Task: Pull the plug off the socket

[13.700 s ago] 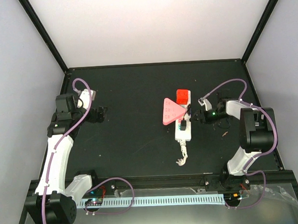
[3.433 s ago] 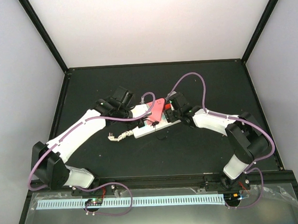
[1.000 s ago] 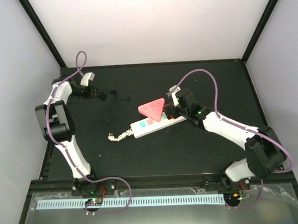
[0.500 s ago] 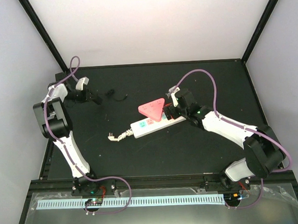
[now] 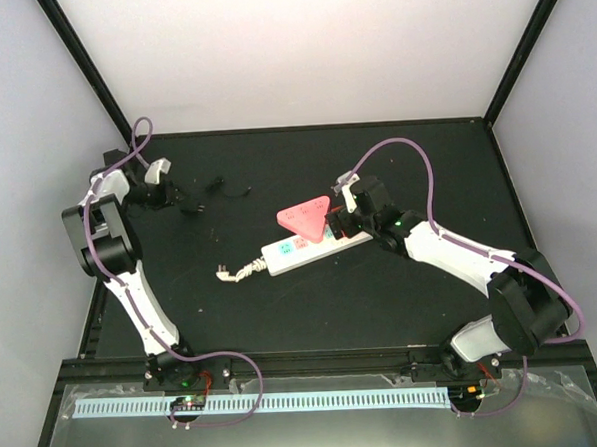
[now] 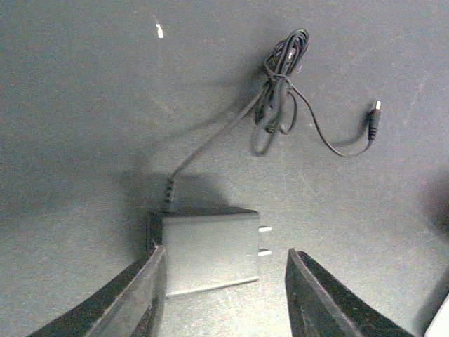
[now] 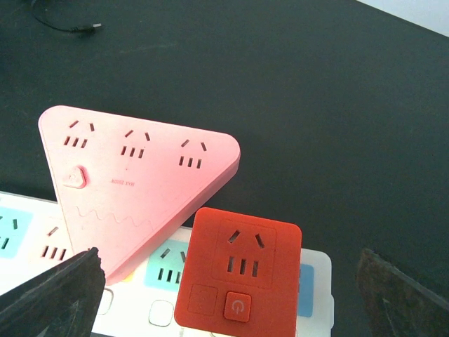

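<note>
The plug [image 6: 207,249], a black adapter block with two prongs, lies flat on the mat, its thin cable bundled [image 6: 280,91] beyond it. My left gripper [image 6: 224,298] is open around it, with a clear gap at the prong side. From above, the plug [image 5: 191,206] lies at the far left by the left gripper [image 5: 167,197]. The socket [image 5: 302,249] is a white strip at mid table with a pink triangular adapter [image 5: 305,216] on it. My right gripper [image 5: 353,227] is open, straddling the socket's [image 7: 313,274] right end above a red cube adapter [image 7: 238,274].
The pink triangular adapter [image 7: 133,182] overhangs the strip's far side. A bundled white cord ending in a pronged plug trails from the strip's left end. The black frame rail [image 5: 125,162] and the left wall stand close behind the left gripper.
My left gripper has opened and drawn back to the left, leaving the plug on the mat. The right arm has moved and risen, its gripper has opened, and the strip has turned from lengthwise to crosswise.
</note>
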You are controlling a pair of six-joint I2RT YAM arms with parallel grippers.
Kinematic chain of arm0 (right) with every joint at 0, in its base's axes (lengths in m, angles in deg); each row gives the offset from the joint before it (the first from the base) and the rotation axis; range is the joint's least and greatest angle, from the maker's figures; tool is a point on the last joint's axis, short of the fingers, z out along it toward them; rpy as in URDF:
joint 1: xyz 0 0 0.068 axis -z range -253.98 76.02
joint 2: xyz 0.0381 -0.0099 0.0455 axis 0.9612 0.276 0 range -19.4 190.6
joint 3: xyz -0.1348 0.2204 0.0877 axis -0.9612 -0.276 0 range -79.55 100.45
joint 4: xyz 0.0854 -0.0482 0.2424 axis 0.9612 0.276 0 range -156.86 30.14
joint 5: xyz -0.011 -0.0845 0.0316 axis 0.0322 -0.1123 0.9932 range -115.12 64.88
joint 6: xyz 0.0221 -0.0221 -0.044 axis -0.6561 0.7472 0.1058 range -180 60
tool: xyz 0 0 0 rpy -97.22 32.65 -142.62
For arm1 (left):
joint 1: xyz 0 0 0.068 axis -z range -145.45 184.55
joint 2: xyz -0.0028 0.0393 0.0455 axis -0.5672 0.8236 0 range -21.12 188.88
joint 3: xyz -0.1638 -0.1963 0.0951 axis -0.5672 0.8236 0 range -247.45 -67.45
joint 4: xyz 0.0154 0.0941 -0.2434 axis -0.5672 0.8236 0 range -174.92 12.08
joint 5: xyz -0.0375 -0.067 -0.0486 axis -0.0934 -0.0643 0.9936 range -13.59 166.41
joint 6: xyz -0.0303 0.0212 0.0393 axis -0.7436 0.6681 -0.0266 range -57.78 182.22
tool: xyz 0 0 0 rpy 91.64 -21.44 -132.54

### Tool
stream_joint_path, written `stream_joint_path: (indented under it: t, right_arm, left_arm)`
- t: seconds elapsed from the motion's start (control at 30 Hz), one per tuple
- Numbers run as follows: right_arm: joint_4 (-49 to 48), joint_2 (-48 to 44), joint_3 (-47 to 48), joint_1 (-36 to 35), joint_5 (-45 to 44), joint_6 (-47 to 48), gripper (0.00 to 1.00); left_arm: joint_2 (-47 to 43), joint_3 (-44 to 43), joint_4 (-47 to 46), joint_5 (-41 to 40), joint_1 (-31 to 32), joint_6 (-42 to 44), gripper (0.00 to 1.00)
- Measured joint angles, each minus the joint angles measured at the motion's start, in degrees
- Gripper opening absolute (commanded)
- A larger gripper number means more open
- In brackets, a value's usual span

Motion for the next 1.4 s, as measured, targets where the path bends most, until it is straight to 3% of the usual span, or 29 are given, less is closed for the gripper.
stream_joint_path:
  t: [0.37,0.8,0.9,1.13,1.4]
  right_arm:
    - [0.24,0.02,0.09,0.00,0.44,0.24,1.00]
    - [0.72,-0.07,0.15,1.29,2.36,-0.11,1.00]
    - [1.03,-0.31,0.15,2.32,2.97,-0.31,1.00]
    - [2.16,-1.84,0.15,4.72,4.61,-0.44,1.00]
    - [3.61,-3.34,0.15,5.55,5.33,-0.28,1.00]
  left_arm:
    - [-1.09,0.42,0.83,-3.02,-0.85,1.38,0.71]
    - [-23.45,6.69,2.01,-4.87,0.35,9.90,0.84]
    - [-26.18,7.19,3.37,-4.87,1.36,12.15,0.98]
    - [-35.67,13.46,5.49,-5.16,10.16,17.49,0.99]
    - [-44.76,24.26,2.36,-7.23,27.43,18.82,0.96]
